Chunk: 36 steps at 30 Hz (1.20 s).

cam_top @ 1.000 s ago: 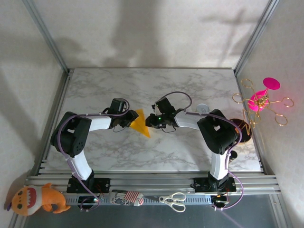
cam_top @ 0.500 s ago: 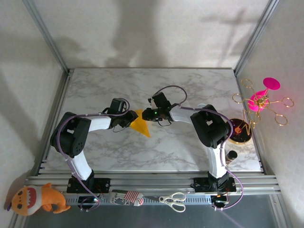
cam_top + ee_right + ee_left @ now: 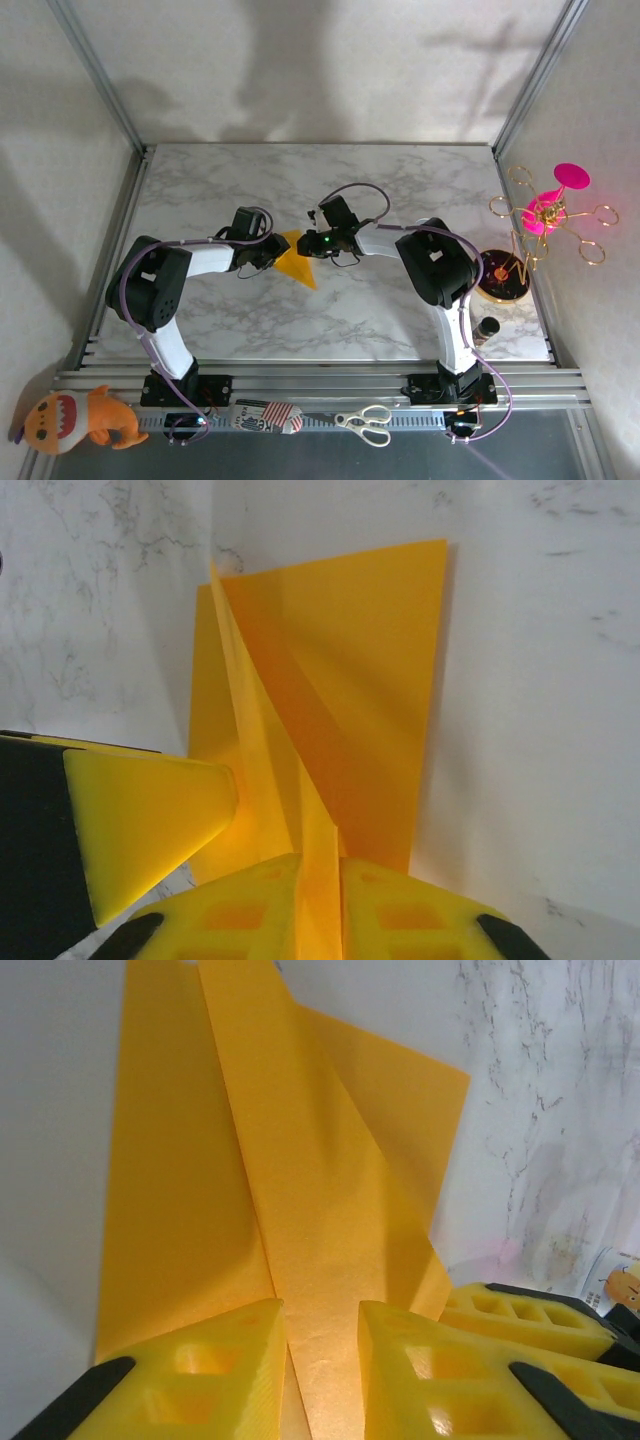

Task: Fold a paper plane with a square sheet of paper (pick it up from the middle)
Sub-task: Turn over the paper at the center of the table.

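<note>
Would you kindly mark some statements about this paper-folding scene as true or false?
1. The paper is already folded, not a flat square. True.
2. The right hand pinches a raised fold of the paper. True.
3. The scissors lie on the marble beside the paper. False: the scissors lie on the near rail, between the arm bases.
4. The plush toy sits at the far right corner. False: the plush toy is at the near left corner.
5. The left hand has paper between its fingers. True.
</note>
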Each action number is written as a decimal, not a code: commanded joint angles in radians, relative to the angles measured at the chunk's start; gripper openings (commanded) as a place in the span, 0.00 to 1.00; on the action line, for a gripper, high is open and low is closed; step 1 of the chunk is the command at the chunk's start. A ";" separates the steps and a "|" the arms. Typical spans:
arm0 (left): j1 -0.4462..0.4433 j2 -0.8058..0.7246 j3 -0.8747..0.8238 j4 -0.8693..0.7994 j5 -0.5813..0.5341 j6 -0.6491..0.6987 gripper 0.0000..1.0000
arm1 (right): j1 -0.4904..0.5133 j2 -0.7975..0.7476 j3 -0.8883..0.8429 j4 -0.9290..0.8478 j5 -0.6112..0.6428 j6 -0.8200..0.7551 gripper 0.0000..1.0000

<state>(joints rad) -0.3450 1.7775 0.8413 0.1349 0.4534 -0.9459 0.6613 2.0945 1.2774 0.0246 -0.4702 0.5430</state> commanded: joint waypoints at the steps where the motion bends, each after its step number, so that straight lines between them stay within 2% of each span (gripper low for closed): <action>1: 0.005 -0.008 -0.010 -0.017 0.001 0.018 0.25 | -0.006 0.011 0.016 0.040 -0.051 -0.002 0.13; 5: 0.031 -0.088 -0.034 0.016 0.012 0.012 0.28 | -0.025 -0.050 -0.050 0.149 -0.080 0.042 0.04; 10: 0.070 -0.221 -0.096 0.127 0.062 0.001 0.41 | -0.052 -0.156 -0.138 0.307 -0.142 0.126 0.02; 15: 0.077 -0.289 -0.193 0.386 0.176 -0.061 0.49 | -0.076 -0.232 -0.194 0.439 -0.217 0.250 0.02; 17: 0.074 -0.289 -0.229 0.515 0.227 -0.107 0.56 | -0.081 -0.258 -0.214 0.498 -0.245 0.301 0.02; 23: 0.064 -0.262 -0.290 0.843 0.310 -0.246 0.65 | -0.086 -0.283 -0.231 0.592 -0.317 0.409 0.03; 27: 0.062 -0.252 -0.292 0.918 0.325 -0.258 0.64 | -0.086 -0.281 -0.241 0.652 -0.354 0.477 0.03; 36: 0.061 -0.236 -0.301 0.997 0.335 -0.267 0.43 | -0.090 -0.281 -0.263 0.733 -0.383 0.555 0.04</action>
<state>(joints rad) -0.2790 1.5291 0.5549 1.0382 0.7597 -1.2034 0.5789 1.8343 1.0294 0.6918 -0.8177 1.0569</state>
